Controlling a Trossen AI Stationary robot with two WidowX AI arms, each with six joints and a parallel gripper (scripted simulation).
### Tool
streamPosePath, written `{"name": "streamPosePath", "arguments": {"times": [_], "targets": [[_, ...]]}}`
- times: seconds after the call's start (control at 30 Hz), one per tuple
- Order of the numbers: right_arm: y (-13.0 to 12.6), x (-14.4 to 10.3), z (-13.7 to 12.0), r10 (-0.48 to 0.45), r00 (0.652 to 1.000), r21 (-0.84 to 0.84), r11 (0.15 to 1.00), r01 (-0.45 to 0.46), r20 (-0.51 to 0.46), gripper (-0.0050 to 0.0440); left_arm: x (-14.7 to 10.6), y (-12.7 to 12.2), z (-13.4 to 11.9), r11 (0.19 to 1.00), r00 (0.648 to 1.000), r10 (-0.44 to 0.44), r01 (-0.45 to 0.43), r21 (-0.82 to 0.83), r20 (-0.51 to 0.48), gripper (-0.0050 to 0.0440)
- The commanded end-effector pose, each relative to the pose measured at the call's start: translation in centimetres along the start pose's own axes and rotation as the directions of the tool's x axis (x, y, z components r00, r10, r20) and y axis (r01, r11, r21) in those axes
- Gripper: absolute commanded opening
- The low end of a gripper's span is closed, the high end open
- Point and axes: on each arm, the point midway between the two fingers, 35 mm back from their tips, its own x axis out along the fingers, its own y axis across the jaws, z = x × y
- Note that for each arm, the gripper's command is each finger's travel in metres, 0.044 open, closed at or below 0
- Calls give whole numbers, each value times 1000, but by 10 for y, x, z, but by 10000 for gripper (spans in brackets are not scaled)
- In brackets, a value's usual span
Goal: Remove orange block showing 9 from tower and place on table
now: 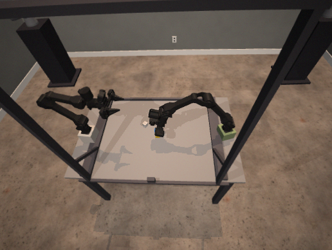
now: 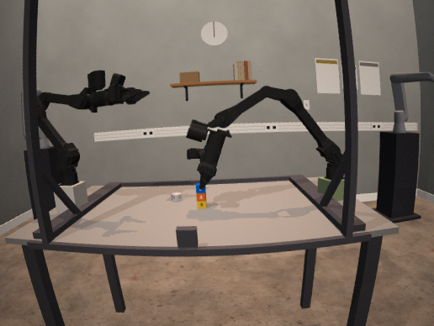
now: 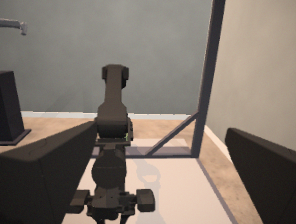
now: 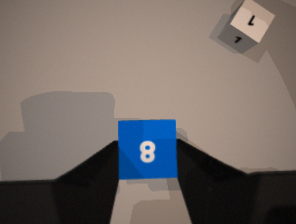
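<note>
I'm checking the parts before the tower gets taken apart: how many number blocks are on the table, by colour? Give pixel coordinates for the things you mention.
Blue block [image 4: 147, 135]: 1
Orange block [image 2: 201, 197]: 1
Yellow block [image 1: 157, 136] [image 2: 202, 205]: 1
White block [image 1: 145, 123] [image 2: 176, 197] [image 4: 252, 21]: 1
Total: 4
</note>
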Motion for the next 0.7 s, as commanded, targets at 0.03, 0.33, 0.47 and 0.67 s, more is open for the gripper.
{"name": "streamPosePath", "arguments": {"times": [0.03,0.33,0.47,0.67], "targets": [[0,-21,17,3,998,0,1000,-3,58,84,-1,0,8,1000,1000,-2,2,-1,20,400],[0,-27,16,3,999,0,1000,-3,43,-2,-1,0,8,1000,1000,-2,2,-1,20,400],[0,-34,7,3,999,0,1000,-3,45,-4,-1,0,8,1000,1000,-2,2,-1,20,400],[2,-42,-18,4,999,0,1000,-4,43,-13,-1,0,8,1000,1000,-2,2,-1,20,400]]}}
